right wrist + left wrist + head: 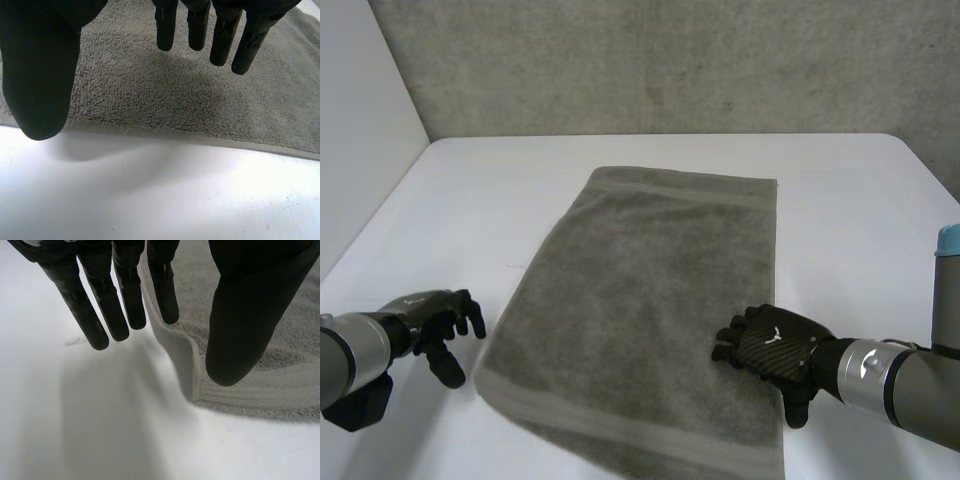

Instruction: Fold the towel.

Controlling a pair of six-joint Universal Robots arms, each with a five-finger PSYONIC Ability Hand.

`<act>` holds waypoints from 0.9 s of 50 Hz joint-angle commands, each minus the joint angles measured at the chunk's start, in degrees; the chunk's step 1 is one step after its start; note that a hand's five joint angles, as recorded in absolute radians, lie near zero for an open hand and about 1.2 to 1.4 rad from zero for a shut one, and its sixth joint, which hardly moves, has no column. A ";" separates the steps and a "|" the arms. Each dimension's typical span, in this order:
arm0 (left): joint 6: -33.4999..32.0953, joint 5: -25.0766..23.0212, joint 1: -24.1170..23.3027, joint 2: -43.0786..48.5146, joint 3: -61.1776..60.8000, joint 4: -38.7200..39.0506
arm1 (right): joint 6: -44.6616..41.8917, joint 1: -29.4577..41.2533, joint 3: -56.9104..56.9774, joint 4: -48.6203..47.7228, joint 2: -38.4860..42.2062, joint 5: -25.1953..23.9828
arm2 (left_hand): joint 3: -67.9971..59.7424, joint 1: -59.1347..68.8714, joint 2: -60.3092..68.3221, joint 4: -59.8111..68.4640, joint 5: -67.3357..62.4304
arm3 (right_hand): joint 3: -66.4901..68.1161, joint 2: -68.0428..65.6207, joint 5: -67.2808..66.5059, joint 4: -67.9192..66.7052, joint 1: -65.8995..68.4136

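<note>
Overhead, we see the towel (640,300) flat on the table (470,200), long axis running away from us, left hand (438,322) just off its near corner, right hand (775,350) over the opposite edge. Left wrist: fingers (130,295) spread, empty, at the corner. Right wrist: likewise, above the hem.

Grey-green terry towel (640,300) lies spread out in one layer at the middle of the white table (470,200), long axis near to far, turned slightly clockwise. A flat woven band crosses each short end. The hem at the near left corner stands up slightly.
</note>
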State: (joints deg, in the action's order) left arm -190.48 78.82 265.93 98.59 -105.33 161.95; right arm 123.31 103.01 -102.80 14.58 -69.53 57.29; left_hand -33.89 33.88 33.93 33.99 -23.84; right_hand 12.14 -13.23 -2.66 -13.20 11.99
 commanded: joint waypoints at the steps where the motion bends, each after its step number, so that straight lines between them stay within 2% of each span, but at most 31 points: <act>1: 0.03 0.10 -0.33 -0.33 -1.45 2.57 | 0.00 0.08 -0.47 0.19 0.01 0.01 | -4.92 4.93 4.88 4.82 -4.98 | -2.14 3.23 2.66 3.20 -1.99; 5: 0.02 3.17 -0.94 0.46 -1.81 5.65 | 0.00 0.08 -0.91 0.19 0.01 -0.08 | -5.08 5.09 5.05 4.99 -5.14 | -2.14 3.23 2.66 3.20 -1.99; 10: 0.03 5.64 -1.82 2.39 -1.81 5.92 | 0.00 -0.01 -1.09 0.10 0.01 -0.08 | -5.08 5.09 5.05 4.99 -5.14 | -2.14 3.23 2.66 3.20 -1.99; 16: 0.03 5.90 -5.15 6.08 -1.19 6.09 | 0.00 -0.09 -1.09 0.10 -0.17 0.01 | -5.08 5.09 5.05 4.99 -5.14 | -2.14 3.23 2.66 3.20 -1.99; 25: 0.38 5.91 -7.36 7.05 0.39 6.27 | 0.00 -0.09 -1.27 0.10 -0.52 -0.08 | -5.08 5.09 5.05 4.99 -5.14 | -2.14 3.23 2.66 3.20 -1.99; 33: 3.98 5.91 -10.61 7.40 2.67 6.27 | 0.00 -0.09 -1.35 -0.34 -0.52 0.01 | -6.26 6.27 6.23 6.17 -6.32 | -2.14 3.23 2.66 3.20 -1.99; 35: 4.33 5.99 -11.14 8.02 3.20 6.53 | 0.00 -0.09 -1.35 -0.34 -0.52 -0.08 | -17.62 17.63 17.59 17.53 -17.68 | -2.14 3.23 2.66 3.20 -1.99; 36: 4.33 5.99 -11.14 8.02 3.20 6.53 | 0.00 -0.09 -1.35 -0.43 -0.52 0.01 | -17.70 17.71 17.66 17.60 -17.76 | -2.14 3.23 2.66 3.20 -1.99; 37: 4.42 5.99 -11.14 8.45 3.38 6.80 | 0.00 -0.09 -1.35 -0.43 -0.52 0.01 | -26.36 26.37 26.32 26.26 -26.42 | -2.14 3.23 2.66 3.20 -1.99; 38: 4.42 5.99 -11.14 8.46 3.38 6.80 | 0.00 -0.09 -1.35 -0.52 -0.52 0.01 | -26.45 26.46 26.41 26.35 -26.50 | -2.14 3.23 2.66 3.20 -1.99; 40: 4.42 6.08 -11.31 9.68 3.55 7.76 | 0.00 -0.09 -1.35 -0.69 -0.61 0.01 | -42.68 42.69 42.64 42.58 -42.74 | -2.14 3.23 2.66 3.20 -1.99; 45: 4.33 7.74 -12.28 11.36 3.90 8.73 | 0.08 -0.09 -0.83 -1.48 -0.61 0.10 | -46.11 46.12 46.07 46.01 -46.16 | -2.14 3.23 2.66 3.20 -1.99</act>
State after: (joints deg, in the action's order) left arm -186.02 84.89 254.52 107.94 -101.80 169.42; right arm 123.31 102.92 -104.12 13.92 -70.10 57.29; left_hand -64.53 63.93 64.69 64.50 -54.35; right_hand 12.14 -13.23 -2.66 -13.20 11.99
